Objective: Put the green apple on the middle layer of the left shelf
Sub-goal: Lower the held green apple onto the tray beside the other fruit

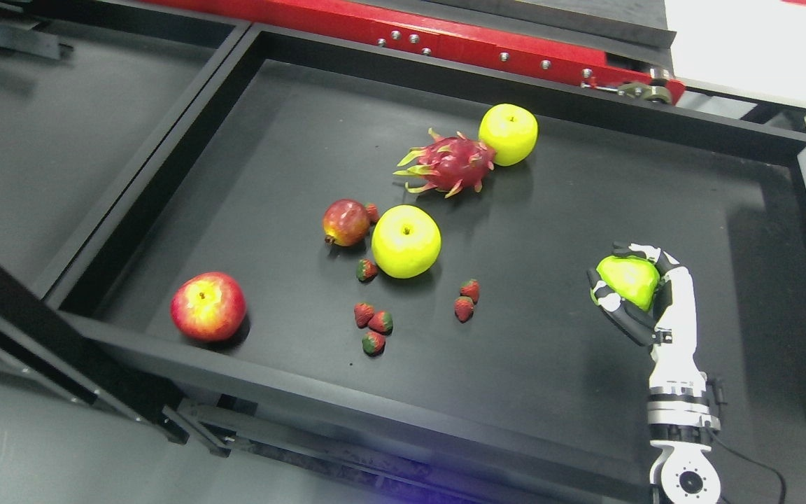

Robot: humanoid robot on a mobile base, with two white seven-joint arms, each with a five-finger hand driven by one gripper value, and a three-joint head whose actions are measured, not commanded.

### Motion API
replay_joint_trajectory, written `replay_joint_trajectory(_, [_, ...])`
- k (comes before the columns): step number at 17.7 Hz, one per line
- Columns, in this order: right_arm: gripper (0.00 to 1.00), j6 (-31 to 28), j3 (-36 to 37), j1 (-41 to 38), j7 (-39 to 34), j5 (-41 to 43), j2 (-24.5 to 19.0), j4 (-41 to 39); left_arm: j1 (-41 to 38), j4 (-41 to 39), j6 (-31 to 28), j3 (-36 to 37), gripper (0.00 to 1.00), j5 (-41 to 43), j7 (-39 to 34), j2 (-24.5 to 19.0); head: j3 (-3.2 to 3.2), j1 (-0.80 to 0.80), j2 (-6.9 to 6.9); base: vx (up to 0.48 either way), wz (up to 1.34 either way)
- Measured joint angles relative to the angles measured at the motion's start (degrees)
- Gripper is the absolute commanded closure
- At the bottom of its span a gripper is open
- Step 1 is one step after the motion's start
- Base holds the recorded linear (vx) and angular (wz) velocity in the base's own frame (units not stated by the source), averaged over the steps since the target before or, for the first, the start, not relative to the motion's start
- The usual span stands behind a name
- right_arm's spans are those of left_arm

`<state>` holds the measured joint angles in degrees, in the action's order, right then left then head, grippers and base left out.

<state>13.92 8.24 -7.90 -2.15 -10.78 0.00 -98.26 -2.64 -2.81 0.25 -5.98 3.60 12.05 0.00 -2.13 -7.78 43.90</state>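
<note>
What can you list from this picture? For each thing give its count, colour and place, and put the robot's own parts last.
Green apple in hand: one, green, right side, held.
Loose green apples: two, yellow-green, tray middle and back.
Red apple: one, red and yellow, front left.
Pomegranate: one, dark red, left of the middle apple.
Dragon fruit: one, pink, back middle.
Strawberries: seven, red and green, scattered mid-tray.
Tray: one, black, fills the view.
Red beam: one, top.
Right robot hand: one, white and black, lower right.
</note>
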Motion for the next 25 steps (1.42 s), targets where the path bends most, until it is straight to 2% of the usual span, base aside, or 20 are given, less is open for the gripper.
replay_joint_trajectory(9, [1.00,-6.2,0.0,5.6,-0.6,-3.3,0.0,3.2,0.0,0.0,0.0,0.0,0.00,0.0,0.0,0.0,0.00,0.00,-0.01,0.032,-0.13])
replay_joint_trajectory(20, [1.00,-10.1,-5.1,16.8,-3.7,-11.9,0.0,17.3,0.0,0.0,0.0,0.0,0.00,0.0,0.0,0.0,0.00,0.00,-0.02,0.003,-0.01])
replay_joint_trajectory(25, [1.00,-10.6,-6.5,19.3,-4.6,-13.5,0.0,23.5,0.0,0.0,0.0,0.0,0.00,0.0,0.0,0.0,0.00,0.00,-0.02,0.000,0.00])
